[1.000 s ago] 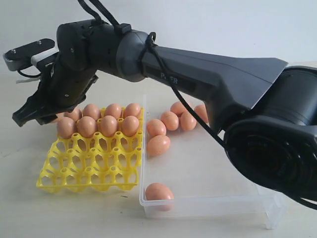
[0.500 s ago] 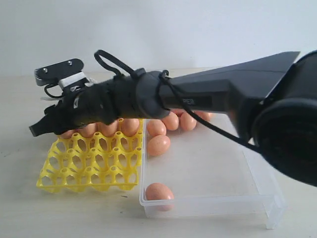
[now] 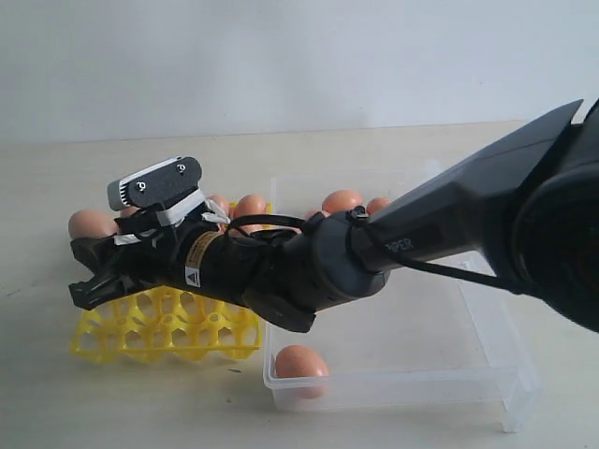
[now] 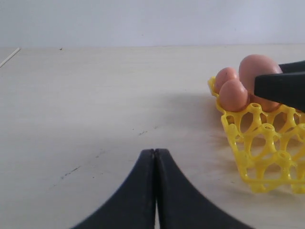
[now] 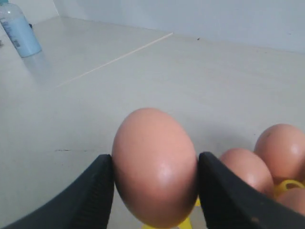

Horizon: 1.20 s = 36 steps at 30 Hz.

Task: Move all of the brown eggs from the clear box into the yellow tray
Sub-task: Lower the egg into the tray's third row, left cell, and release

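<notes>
Where beige tabletop (image 3: 103, 412) ends, white wall (image 3: 281, 56) rises.

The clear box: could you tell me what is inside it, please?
The clear box shows one brown egg at its near corner; at least two more peek over the right arm, which hides its far-left part.

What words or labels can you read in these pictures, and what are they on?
"PIPER": on the right arm's grey forearm.
Too small to read: the yellow sticker near that arm's wrist.
Blurred, unreadable: the label on the blue bottle.
</notes>
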Tool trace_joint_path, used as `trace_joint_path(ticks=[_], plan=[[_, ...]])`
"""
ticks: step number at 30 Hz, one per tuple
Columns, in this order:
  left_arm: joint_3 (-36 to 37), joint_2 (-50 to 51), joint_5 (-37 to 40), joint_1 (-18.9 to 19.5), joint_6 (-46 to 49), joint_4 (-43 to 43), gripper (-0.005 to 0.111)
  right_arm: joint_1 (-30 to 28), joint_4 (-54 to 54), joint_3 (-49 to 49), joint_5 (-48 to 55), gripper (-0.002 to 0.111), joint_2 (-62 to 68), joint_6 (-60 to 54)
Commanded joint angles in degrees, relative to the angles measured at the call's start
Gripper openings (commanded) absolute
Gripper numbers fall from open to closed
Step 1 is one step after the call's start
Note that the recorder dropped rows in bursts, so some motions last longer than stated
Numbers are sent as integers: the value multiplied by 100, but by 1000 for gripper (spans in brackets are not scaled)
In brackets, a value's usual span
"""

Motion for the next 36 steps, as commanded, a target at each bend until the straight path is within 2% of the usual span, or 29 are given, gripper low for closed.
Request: trace_joint_path(ticks=[1,10,14,17,23,27,30,36], plan=[[-23,-32,-71,-49,-11,-32,0,-57,-196,31,-533,0,84,210],[-23,-32,-71,-49,-11,-32,0,-138,-85,9,-451,0,137,353],[-23,-32,-71,-49,-11,-32,0,-138,-542,-336,288,0,150,1542],[-23,-32,-71,-49,-11,-32,0,-138,-984,-547,679,0,153,1948],[-23,-32,-71,-49,-11,-32,0,-138,-1011,-563,865,0,153,1987],[-23,-32,-71,-49,-11,-32,0,-138,-1094,-563,491,0,238,1740],[-23,-32,-71,-49,-11,-32,0,-138,-1092,-622,368,5,297,1664],[-23,-32,-71,-49,-11,-32,0,-138,-1092,-703,433,21,411,1498]])
